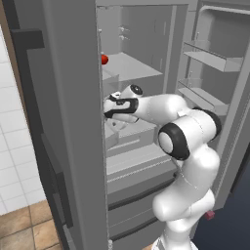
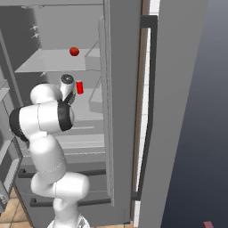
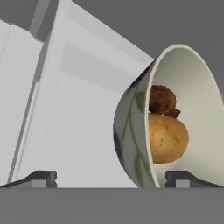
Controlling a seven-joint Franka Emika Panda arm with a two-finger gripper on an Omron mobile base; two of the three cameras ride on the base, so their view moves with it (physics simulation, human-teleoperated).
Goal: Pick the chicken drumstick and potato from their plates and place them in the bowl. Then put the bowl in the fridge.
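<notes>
- Plainly, the loading part is done: in the hand view the chicken drumstick (image 3: pixel 162 99) and the potato (image 3: pixel 167 138) both lie inside the bowl (image 3: pixel 131 131), the drumstick touching the potato on its far side.
- The bowl sits against pale grey fridge surfaces, so I judge it already set down inside the fridge (image 1: pixel 141 68), though the shelf beneath it can't be made out for certain.
- The gripper (image 3: pixel 111 178) has its jaws spread wide, one dark tip either side of the bowl's rim and wall, clamping nothing; it looks released, not held.
- From the left base view the arm (image 1: pixel 185 136) reaches into the open fridge at middle-shelf height; a small red ball (image 1: pixel 104 59) rests on the shelf above.
- What seems left: draw the hand back clear of the bowl without nudging it.
</notes>
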